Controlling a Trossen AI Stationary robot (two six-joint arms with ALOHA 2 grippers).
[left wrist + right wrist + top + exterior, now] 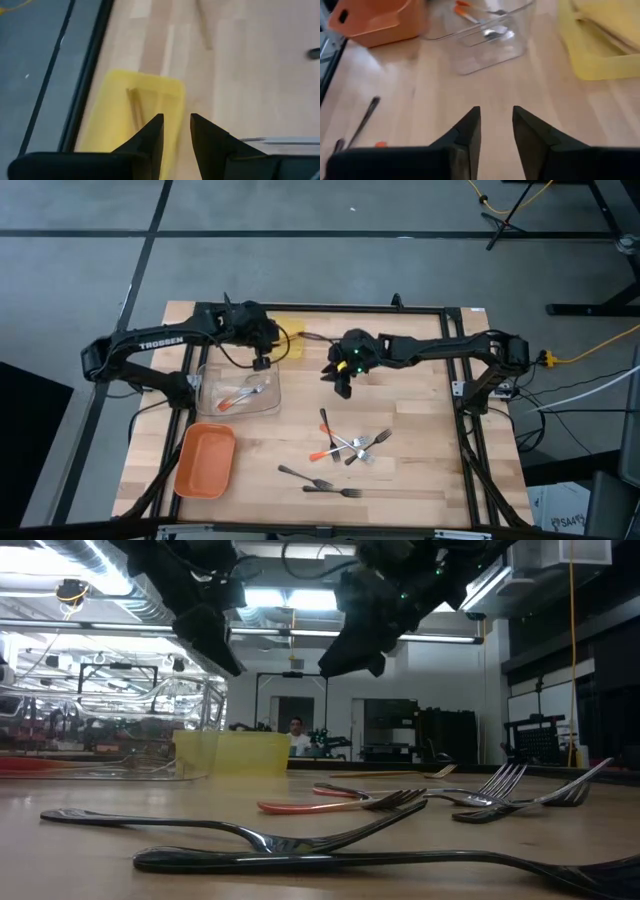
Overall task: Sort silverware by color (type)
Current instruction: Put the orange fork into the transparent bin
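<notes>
Silverware lies loose on the wooden table: silver forks with orange handle tips (pixel 345 445) in a crossed heap, and two dark forks (pixel 320 482) closer to the near edge. Two more orange-tipped pieces (pixel 240 395) lie in the clear tray (pixel 270 406). Tan wooden pieces (pixel 135 107) lie in the yellow tray (pixel 288 340), and one wooden piece (pixel 202 25) lies on the table beside it. My left gripper (pixel 176 116) hovers open above the yellow tray's near end (pixel 262 358). My right gripper (pixel 496 109) hangs open over bare table (pixel 342 383), right of the clear tray.
An orange tray (pixel 205 462) stands at the near left, with the clear tray behind it and the yellow tray at the far edge. A black frame (pixel 460 380) runs around the table. Bare wood lies between the trays and the fork heap.
</notes>
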